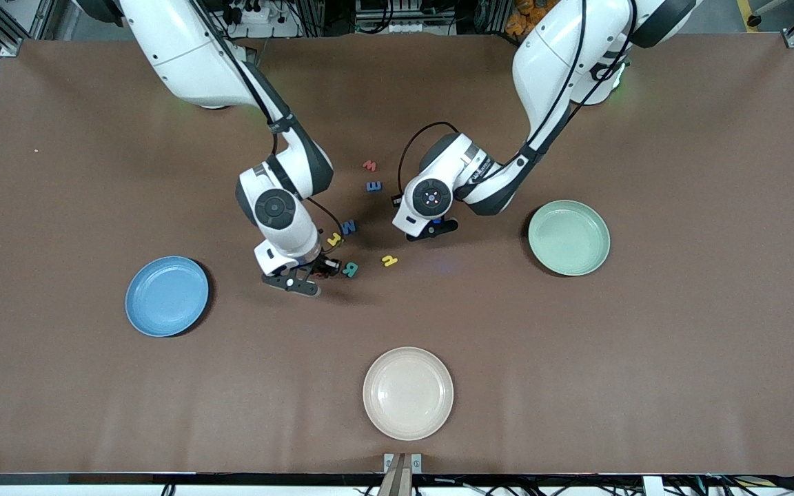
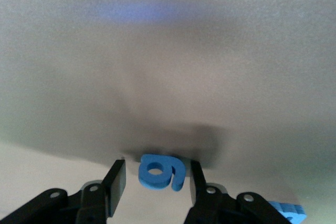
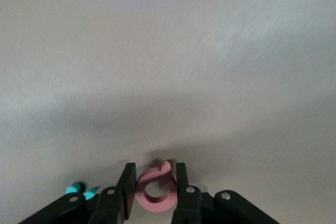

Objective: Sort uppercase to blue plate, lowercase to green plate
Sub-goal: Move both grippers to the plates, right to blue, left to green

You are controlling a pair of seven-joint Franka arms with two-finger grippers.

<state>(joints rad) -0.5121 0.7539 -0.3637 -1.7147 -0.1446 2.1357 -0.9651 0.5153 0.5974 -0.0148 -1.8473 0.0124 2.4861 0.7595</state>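
Between the right gripper (image 3: 153,191) jaws sits the red Q (image 3: 155,188), clamped.

Cream plate (image 1: 407,393) on brown table (image 1: 679,358), near table edge closest to front camera, well apart from both grippers, nearer camera than both.

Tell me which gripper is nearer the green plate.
Left. The left gripper is down at the table beside the green plate, toward the table's middle, around a small blue letter. The right gripper, shut on a red letter, is nearer the blue plate.
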